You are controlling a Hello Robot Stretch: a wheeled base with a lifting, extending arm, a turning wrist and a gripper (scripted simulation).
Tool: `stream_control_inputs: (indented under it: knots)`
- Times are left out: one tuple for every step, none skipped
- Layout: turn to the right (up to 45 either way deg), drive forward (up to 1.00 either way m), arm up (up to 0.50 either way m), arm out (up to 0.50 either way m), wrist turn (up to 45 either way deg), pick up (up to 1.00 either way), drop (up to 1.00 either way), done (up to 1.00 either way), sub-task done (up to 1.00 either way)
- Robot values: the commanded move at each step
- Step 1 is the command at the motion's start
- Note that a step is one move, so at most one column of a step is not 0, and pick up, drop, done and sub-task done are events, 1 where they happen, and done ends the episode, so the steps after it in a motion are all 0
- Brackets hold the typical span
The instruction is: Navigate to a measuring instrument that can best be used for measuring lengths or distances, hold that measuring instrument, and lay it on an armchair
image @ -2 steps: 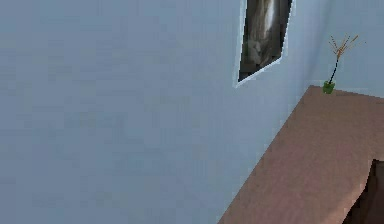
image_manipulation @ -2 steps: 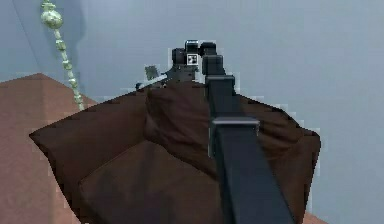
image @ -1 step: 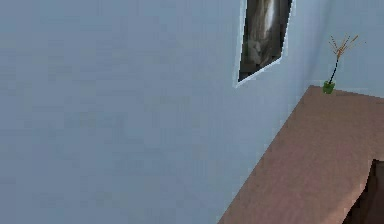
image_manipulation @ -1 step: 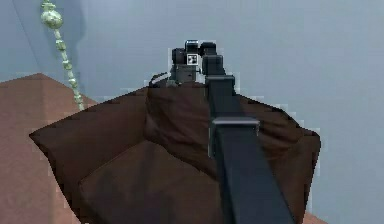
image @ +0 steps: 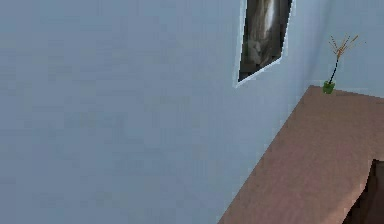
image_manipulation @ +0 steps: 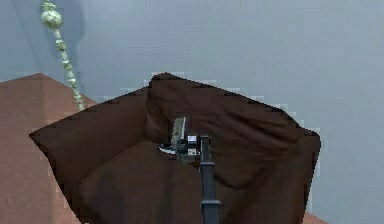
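Observation:
A dark brown armchair (image_manipulation: 110, 165) with a tall padded back takes up the lower middle of the arm side view. The arm's dark bar (image_manipulation: 207, 190) rises from the bottom edge over its seat. At the bar's far end sits my gripper (image_manipulation: 178, 132), seen against the chair's backrest and seat. A small greyish shape shows at the fingers. I cannot tell whether the gripper holds anything, since the chair's cushions lie right behind it.
A pale green beaded pole (image_manipulation: 62, 55) stands left of the armchair. In the forward view, a pale blue wall (image: 110, 110) is close and bears a framed picture (image: 265, 38). A thin twig plant (image: 335, 68) stands in the far corner on brown floor (image: 310, 160). A dark object (image: 376, 195) sits at the bottom right corner.

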Motion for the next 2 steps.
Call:
stream_control_inputs:
  knots:
    - [0.0, 0.0, -0.32, 0.0, 0.0, 0.0, 0.0, 0.0, 0.0]
    - [0.0, 0.0, 0.0, 0.0, 0.0, 0.0, 1.0, 0.0, 0.0]
